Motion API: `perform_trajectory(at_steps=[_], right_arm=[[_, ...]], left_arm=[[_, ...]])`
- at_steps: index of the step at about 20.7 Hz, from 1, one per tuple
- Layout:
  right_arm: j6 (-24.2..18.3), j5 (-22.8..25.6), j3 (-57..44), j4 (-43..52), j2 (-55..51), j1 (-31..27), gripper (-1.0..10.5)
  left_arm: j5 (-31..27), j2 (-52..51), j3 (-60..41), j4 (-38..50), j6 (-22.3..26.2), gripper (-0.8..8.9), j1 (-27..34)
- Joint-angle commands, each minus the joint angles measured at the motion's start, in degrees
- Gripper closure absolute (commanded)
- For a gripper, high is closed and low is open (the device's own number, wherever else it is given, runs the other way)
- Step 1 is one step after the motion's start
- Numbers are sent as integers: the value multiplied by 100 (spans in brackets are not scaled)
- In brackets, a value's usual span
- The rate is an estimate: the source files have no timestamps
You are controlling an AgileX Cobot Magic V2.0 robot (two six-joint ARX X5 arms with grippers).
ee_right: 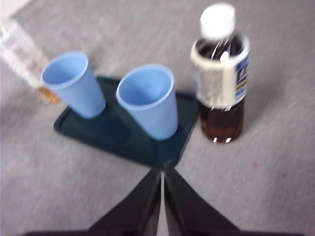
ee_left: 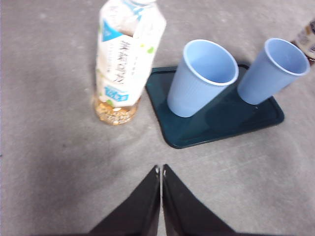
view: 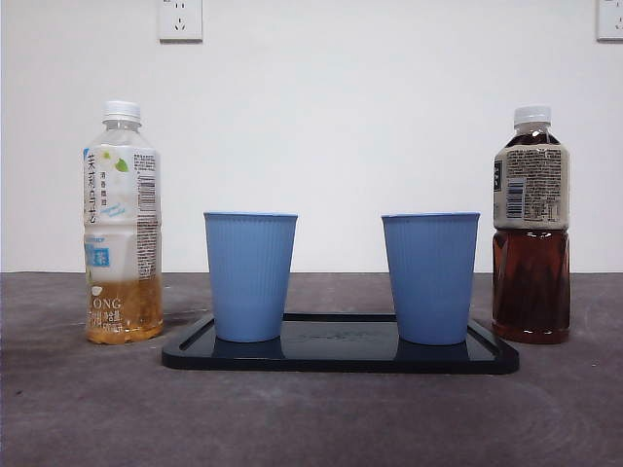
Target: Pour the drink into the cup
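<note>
Two blue ribbed cups (view: 250,275) (view: 430,277) stand upright on a dark tray (view: 341,355). A bottle with a little pale yellow tea (view: 122,224) stands left of the tray, white cap on. A bottle of dark tea (view: 531,226) stands right of it, capped, well filled. My left gripper (ee_left: 161,170) is shut and empty, hovering near the pale bottle (ee_left: 125,61) and the left cup (ee_left: 202,76). My right gripper (ee_right: 162,168) is shut and empty, hovering near the tray's corner, by the dark bottle (ee_right: 220,73) and the right cup (ee_right: 150,101). Neither arm shows in the front view.
The table is a grey mat (view: 311,418) with a white wall behind it. Two wall sockets (view: 180,19) sit high on the wall. Bare mat lies in front of the tray and outside both bottles.
</note>
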Motion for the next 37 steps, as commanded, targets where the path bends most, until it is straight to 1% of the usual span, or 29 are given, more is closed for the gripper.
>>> perform_trajectory(at_steps=[1, 2, 3, 4, 6, 7, 8, 11, 15, 17, 19, 20, 22, 24, 27, 29, 34, 37], right_arm=[[-166, -4, 68, -37, 57, 109, 940], [-166, -4, 68, -35, 57, 140, 930], [-166, -4, 68, -35, 57, 155, 873], [-164, -4, 68, -35, 57, 162, 767], [-151, 17, 68, -33, 57, 162, 611], [-140, 61, 68, -31, 57, 162, 599], [-140, 85, 68, -31, 57, 162, 599], [-42, 83, 59, -26, 57, 162, 599], [422, 48, -299, 380, 57, 179, 577], [824, 35, -765, 1001, 57, 260, 563], [1287, 92, -1252, 1825, 72, 402, 563], [1495, 304, -1484, 2282, 133, 511, 563], [1694, 874, -1862, 3023, 315, 741, 557], [1777, 1311, -2197, 3807, 608, 957, 532], [1792, 1926, -2573, 5095, 1152, 1189, 528], [1749, 2247, -2612, 5611, 1587, 1233, 528], [1519, 2293, -2612, 6937, 2879, 1233, 528], [1482, 2293, -2612, 7687, 3552, 1233, 528]], left_arm=[[28, 4, 138, 79, 138, 806, -26], [28, 4, 138, 74, 129, 790, -26], [26, 4, 138, 72, 116, 736, -26], [28, 4, 138, 74, 114, 637, -28], [26, 4, 138, 85, 116, 435, -28], [26, 4, 138, 94, 116, 390, -28], [26, 4, 138, 96, 116, 377, -28], [26, 4, 138, 94, 114, 377, -28], [26, 4, 138, 94, 114, 377, -28], [26, 4, 138, 94, 98, 377, -28], [26, 4, 138, 96, 98, 377, -28], [26, 4, 138, 98, 98, 377, -28], [26, 4, 138, 98, 98, 377, -28], [26, 4, 138, 98, 98, 377, -28], [26, 4, 138, 107, 98, 377, -28], [26, 4, 138, 107, 101, 377, -28], [26, 4, 138, 109, 101, 377, -28], [26, 4, 138, 109, 101, 377, -28]])
